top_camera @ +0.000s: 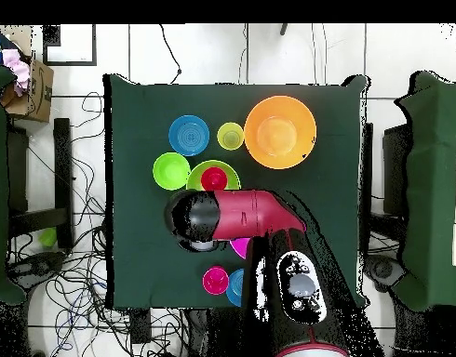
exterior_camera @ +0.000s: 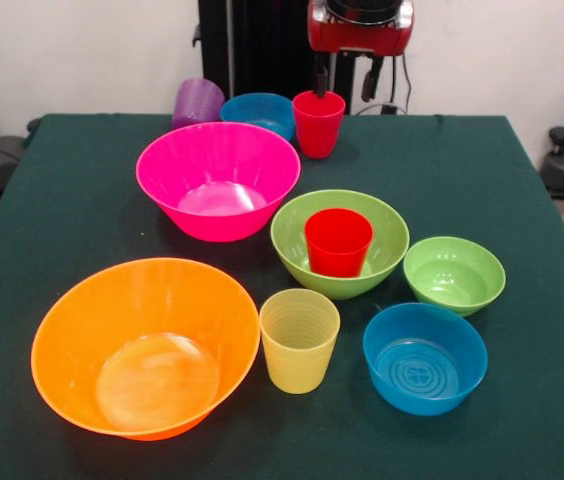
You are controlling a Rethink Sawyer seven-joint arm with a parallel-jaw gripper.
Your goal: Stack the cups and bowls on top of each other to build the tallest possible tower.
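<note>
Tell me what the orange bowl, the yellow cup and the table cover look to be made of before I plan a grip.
The orange bowl looks like thin translucent plastic, glossy: light glows through its wall and its floor shows a bright sheen. The yellow cup seems to be the same kind of plastic, translucent, with fine horizontal ribs round it. The table cover looks like dark green cloth, matte, with no reflections.

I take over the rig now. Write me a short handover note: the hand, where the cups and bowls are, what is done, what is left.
Hand: over the pinkish-red cup at the table's far side; fingers open above the rim; holding nothing.
Done: only the red cup sits in the medium green bowl.
Loose: pink bowl, orange bowl, yellow cup, small green bowl, near blue bowl, far blue bowl, purple cup.
Left: nearly the whole tower.
</note>
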